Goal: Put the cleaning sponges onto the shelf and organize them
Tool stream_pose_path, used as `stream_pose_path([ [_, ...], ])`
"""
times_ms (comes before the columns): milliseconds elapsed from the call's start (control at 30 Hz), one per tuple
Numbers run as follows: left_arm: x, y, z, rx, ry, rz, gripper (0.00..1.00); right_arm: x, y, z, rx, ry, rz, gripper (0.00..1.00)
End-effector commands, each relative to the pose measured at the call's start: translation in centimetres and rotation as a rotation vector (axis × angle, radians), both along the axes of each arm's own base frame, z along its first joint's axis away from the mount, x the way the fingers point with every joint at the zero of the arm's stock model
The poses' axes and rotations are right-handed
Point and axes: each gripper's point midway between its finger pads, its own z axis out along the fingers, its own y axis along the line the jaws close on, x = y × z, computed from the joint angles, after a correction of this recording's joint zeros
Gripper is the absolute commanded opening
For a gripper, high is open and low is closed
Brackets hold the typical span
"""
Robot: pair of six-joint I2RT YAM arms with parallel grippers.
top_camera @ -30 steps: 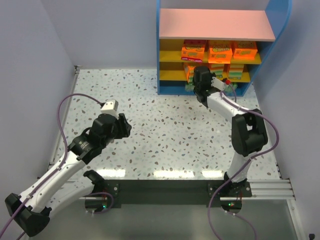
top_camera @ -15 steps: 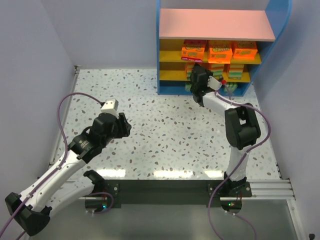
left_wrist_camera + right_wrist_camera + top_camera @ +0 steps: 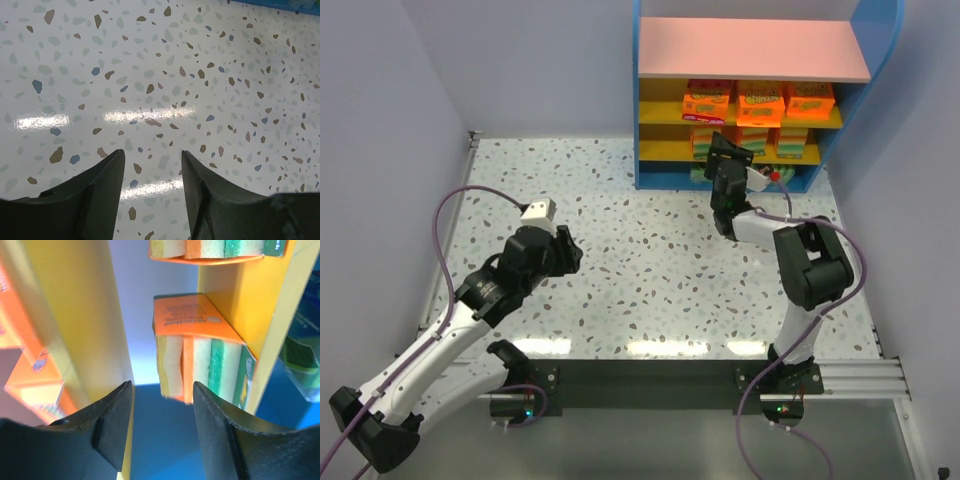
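The shelf (image 3: 755, 48) stands at the back right, blue-framed with a pink top board. Orange cleaning sponges (image 3: 760, 102) line its upper yellow tier, and more (image 3: 795, 145) sit on the tier below. My right gripper (image 3: 720, 148) is at the shelf's front, on the left side of the lower tiers. In the right wrist view it (image 3: 162, 387) is open, and an orange pack with yellow and green sponge edges (image 3: 197, 357) rests on a yellow tier (image 3: 235, 285) just past the fingertips, touched by neither. My left gripper (image 3: 152, 152) hangs open and empty over the speckled table (image 3: 150, 75).
The shelf's blue side post (image 3: 636, 100) and yellow tier boards (image 3: 75, 315) close in on both sides of my right fingers. A clear wrapped green item (image 3: 300, 365) lies low at the right. Purple walls enclose the table (image 3: 620, 200). My left arm (image 3: 480, 300) crosses the near left.
My right gripper went from shut to open at the shelf, near an orange sponge pack on the tier, and its wrist has tipped back slightly. The left arm has not moved.
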Motion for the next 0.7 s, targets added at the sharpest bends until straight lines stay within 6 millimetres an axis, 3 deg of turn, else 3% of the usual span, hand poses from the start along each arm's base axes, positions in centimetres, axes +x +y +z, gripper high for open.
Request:
stream_pose_path([
  [0,0.6,-0.3,2.3,-0.066,-0.059,0.017,0.55,-3.0,0.1,5.3,-0.011,-0.149,0.070,0.57],
  [133,1.0,-1.0,2.7,-0.083,-0.083,-0.005,0.69,-6.7,0.5,4.5,-0.061,-0.140,0.162,0.72],
  [167,1.1,-1.0,2.9,-0.084,-0.089,-0.005,0.76,-7.6,0.8,4.4,-0.082,-0.140,0.190,0.75],
  [200,1.2,-1.1,3.2,-0.091,-0.099,-0.005,0.81,-8.9,1.6,2.7,-0.114,-0.105,0.264,0.77],
  [233,1.4,-1.1,3.3,-0.090,-0.106,-0.003,0.91,-10.2,1.7,3.7,-0.153,-0.119,0.297,0.82],
  [300,1.7,-1.0,3.8,-0.096,-0.127,0.007,1.00,-12.4,3.1,0.6,-0.249,-0.022,0.424,0.87],
  [333,1.7,-1.0,4.0,-0.095,-0.140,0.008,1.00,-13.6,3.3,1.6,-0.288,-0.039,0.459,0.92],
  [367,2.0,-1.2,4.5,-0.103,-0.162,0.000,1.00,-14.5,3.7,1.0,-0.330,-0.017,0.504,0.94],
  [400,2.0,-1.2,4.7,-0.096,-0.171,-0.007,1.00,-15.6,3.8,-1.1,-0.415,0.054,0.553,0.96],
  [433,2.1,-1.4,4.9,-0.098,-0.178,-0.016,1.00,-16.8,4.6,-1.5,-0.463,0.060,0.629,0.99],
  [467,2.3,-1.5,5.2,-0.099,-0.188,-0.023,1.00,-18.0,4.8,-0.6,-0.513,0.041,0.662,0.99],
  [500,2.3,-1.6,5.3,-0.091,-0.188,-0.030,1.00,-19.1,4.6,-2.5,-0.606,0.117,0.714,0.99],
  [533,2.4,-1.7,5.7,-0.091,-0.193,-0.031,1.00,-20.3,5.2,-2.9,-0.642,0.123,0.782,0.99],
  [667,2.7,-1.9,7.0,-0.098,-0.221,-0.040,1.00,-25.1,3.7,-5.2,-0.801,0.237,0.887,0.99],
])
